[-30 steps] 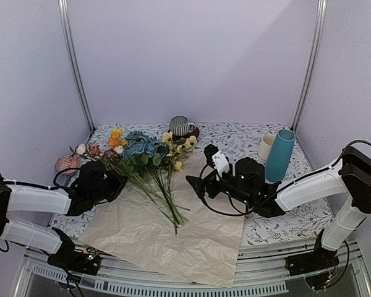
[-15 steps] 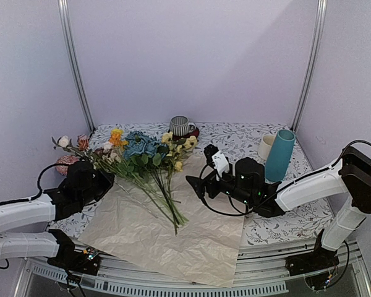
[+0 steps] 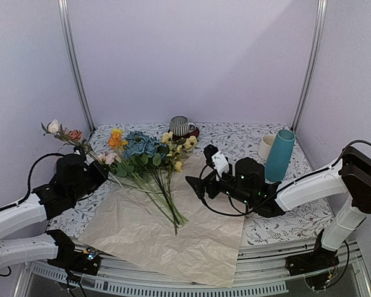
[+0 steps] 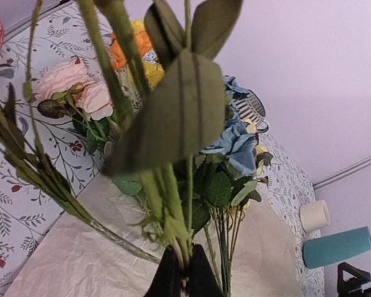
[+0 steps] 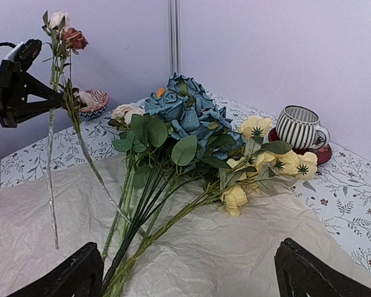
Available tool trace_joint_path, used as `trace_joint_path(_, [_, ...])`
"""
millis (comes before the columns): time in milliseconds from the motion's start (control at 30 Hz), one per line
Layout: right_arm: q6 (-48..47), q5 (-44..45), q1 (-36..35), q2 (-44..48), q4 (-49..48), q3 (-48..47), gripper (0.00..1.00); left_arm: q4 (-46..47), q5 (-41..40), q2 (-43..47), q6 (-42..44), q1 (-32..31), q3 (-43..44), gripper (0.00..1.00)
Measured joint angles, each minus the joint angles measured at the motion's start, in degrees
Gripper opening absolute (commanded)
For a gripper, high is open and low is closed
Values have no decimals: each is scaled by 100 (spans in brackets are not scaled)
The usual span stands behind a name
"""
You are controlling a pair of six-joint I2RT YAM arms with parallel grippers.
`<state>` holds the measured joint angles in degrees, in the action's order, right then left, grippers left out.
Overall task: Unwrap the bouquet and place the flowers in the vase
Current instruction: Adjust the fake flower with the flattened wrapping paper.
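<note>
Well, I see most of the green-stemmed artificial flowers point(image 3: 151, 167) lying on the opened crinkled peach paper point(image 3: 173, 238), the left gripper point(image 4: 180, 279) pinching a few stems held off the table, the right gripper point(image 5: 187, 263) spread wide, and the tall teal cylindrical vase point(image 3: 279, 154) standing at the far right.

White-shelled arms point(image 3: 15, 216), black joints point(image 3: 362, 179), looping black cables point(image 3: 202, 189).

Soft, even light — nearest flowers point(image 4: 173, 111) look blurred.
</note>
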<state>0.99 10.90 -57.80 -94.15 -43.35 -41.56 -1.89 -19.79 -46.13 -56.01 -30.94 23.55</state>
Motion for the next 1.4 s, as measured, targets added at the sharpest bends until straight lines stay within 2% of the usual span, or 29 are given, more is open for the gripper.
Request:
trace_joint_path(233, [0,-28,2,-15,2,0,99,341,901,-247,138,7,136,4])
trace_joint_path(500, [0,-52,0,-22,2,-2,99,1381,2052,-953,-345,22,-205,5])
trace_joint_path(1033, [0,-57,0,-22,2,-2,99,2109,2944,-2216,-638,140,-306,8])
trace_joint_path(1167, [0,-57,0,-22,2,-2,99,2310,3117,-2553,-660,144,-315,16])
trace_joint_path(1400, [-2,-59,0,-22,2,-2,99,2365,3191,-2728,-667,153,-315,44])
